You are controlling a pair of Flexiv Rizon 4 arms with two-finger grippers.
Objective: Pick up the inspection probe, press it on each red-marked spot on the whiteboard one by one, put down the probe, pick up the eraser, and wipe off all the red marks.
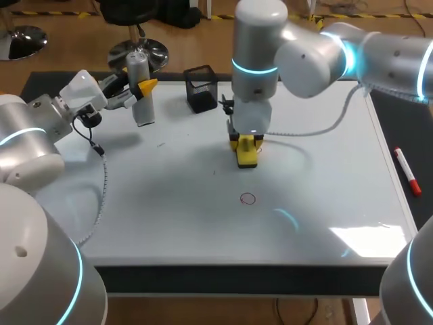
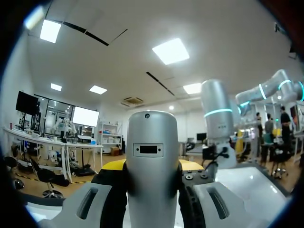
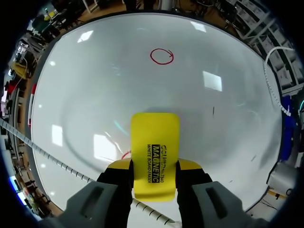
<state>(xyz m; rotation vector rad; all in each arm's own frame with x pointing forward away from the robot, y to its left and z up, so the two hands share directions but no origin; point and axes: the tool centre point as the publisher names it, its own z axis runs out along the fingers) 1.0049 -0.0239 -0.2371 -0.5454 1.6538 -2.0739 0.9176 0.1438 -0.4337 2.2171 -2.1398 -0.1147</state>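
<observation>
Both clenched: left claw (image 1: 147, 87) on cylindrical probe (image 2: 153, 152), right claw (image 3: 154, 166) on flat yellow eraser (image 3: 155, 140).

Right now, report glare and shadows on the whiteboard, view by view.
Head view: a white glare patch on the whiteboard near its right edge, soft shadow around the eraser. Right wrist view: square lamp reflections, yet the red circle is legible. Left wrist view: most of the board is out of frame.

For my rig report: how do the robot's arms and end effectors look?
The left arm and right arm are silver-grey tubes with cyan light rings, each with a white spiral-wrapped cable. The left end effector and right end effector have black fingers, yellow tips.
</observation>
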